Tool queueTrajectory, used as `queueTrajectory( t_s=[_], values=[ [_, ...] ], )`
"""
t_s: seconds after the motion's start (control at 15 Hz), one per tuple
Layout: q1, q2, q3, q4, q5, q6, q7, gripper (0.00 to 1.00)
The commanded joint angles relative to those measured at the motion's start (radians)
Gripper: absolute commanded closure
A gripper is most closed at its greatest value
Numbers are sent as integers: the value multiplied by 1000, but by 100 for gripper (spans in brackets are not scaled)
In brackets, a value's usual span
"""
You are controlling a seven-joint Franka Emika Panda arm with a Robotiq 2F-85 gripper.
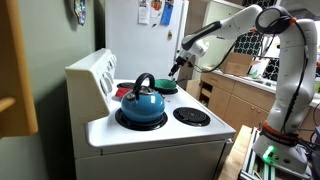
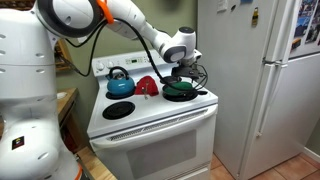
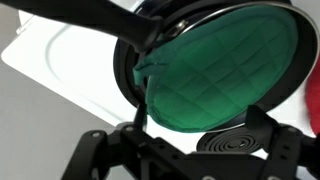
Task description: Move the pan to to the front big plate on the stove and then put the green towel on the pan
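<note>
— Where is the pan (image 3: 127,70)?
— Just under my claw (image 3: 187,155). It is small, round and black. It stands flat, and its long handle points away to one side.
— And the green towel (image 3: 225,70)?
— It lies inside the pan and covers almost all the bottom.

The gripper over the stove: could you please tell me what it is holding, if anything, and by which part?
Nothing is held: the gripper is open, above the pan, with the green towel lying inside the pan.
</note>
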Motion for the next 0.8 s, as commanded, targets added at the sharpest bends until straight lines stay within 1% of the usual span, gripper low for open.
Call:
queueTrajectory(
  t_s=[0.0, 0.27, 0.53, 0.67, 0.73],
  values=[
    [-8, -107, -2, -75, 6, -11, -61, 0],
    [9, -203, -28, -109, -7, -8, -122, 0],
    [33, -275, -66, -127, -63, -30, -75, 0],
    [43, -299, -81, -132, -77, -51, -69, 0],
    [51, -253, -83, -90, -49, -28, -86, 0]
  ],
)
